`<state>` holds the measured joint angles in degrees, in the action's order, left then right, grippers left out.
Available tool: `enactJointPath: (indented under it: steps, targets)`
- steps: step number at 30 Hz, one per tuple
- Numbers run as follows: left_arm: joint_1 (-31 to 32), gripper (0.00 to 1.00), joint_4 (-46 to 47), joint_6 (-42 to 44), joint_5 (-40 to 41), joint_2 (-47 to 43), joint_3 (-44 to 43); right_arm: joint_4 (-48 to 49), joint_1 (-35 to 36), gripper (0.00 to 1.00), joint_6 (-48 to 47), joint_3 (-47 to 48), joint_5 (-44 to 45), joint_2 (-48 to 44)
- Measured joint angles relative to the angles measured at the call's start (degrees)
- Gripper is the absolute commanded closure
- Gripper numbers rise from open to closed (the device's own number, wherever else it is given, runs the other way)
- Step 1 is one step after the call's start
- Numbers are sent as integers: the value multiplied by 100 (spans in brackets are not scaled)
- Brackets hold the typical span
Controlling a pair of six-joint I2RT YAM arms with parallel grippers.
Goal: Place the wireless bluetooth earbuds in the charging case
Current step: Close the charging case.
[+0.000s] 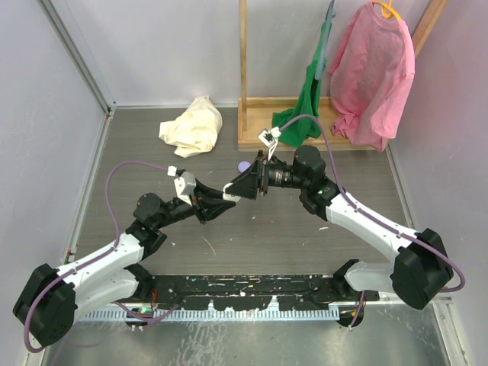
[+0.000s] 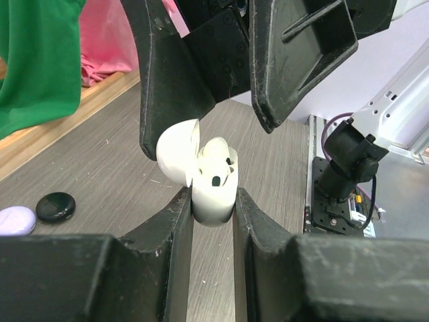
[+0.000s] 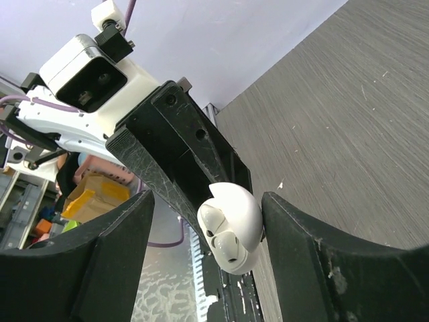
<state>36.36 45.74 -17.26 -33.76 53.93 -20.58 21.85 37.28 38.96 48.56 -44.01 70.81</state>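
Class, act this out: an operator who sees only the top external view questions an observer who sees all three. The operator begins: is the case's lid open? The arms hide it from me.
Observer: Yes. The left wrist view shows the lid swung open and the case clamped between the left jaws.
Operator: Is an earbud inside?
Observer: Both white earbuds sit in it.
Operator: And the right jaws?
Observer: Open, one on each side of the case, seen from the right wrist.
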Motion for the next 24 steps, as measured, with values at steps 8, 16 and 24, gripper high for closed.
enactJointPath:
  steps: [8, 16, 24]
  targets:
    - [0, 96, -46, -24, 66, 37, 0, 138, -92, 32, 63, 9, -302, -4]
    - [0, 95, -118, -210, 269, 236, 0, -2, -149, 28, -160, 9, -352, -269]
    - [0, 93, -927, -643, 881, 741, -225, -1283, -264, 19, -1491, -146, 1283, -1102]
